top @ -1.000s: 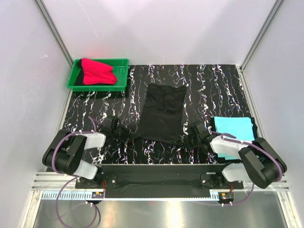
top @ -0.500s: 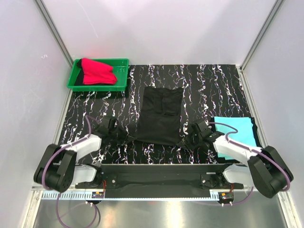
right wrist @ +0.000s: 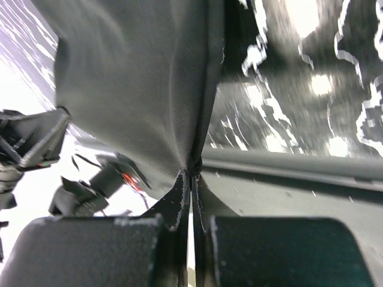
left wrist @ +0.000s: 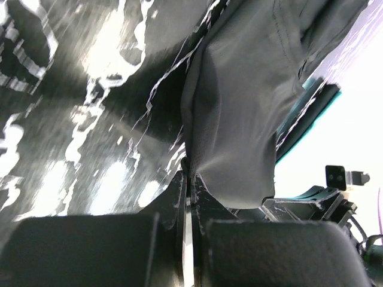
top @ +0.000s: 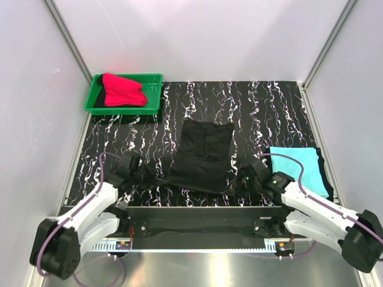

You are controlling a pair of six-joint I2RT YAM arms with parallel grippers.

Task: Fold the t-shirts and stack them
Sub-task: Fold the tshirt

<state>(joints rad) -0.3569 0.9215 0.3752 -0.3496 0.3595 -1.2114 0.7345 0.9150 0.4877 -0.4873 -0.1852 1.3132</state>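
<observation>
My left gripper point(top: 157, 178) and right gripper point(top: 235, 183) each pinch a near corner of black t-shirt point(top: 202, 152); I'd lift both evenly, hem taut.

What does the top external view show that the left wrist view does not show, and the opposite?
Only the top view: the green tray holding the red shirt. Only the left wrist view: the left gripper shut, pinching the black shirt at its edge, seen close. Both: the black shirt and the marbled table.
</observation>
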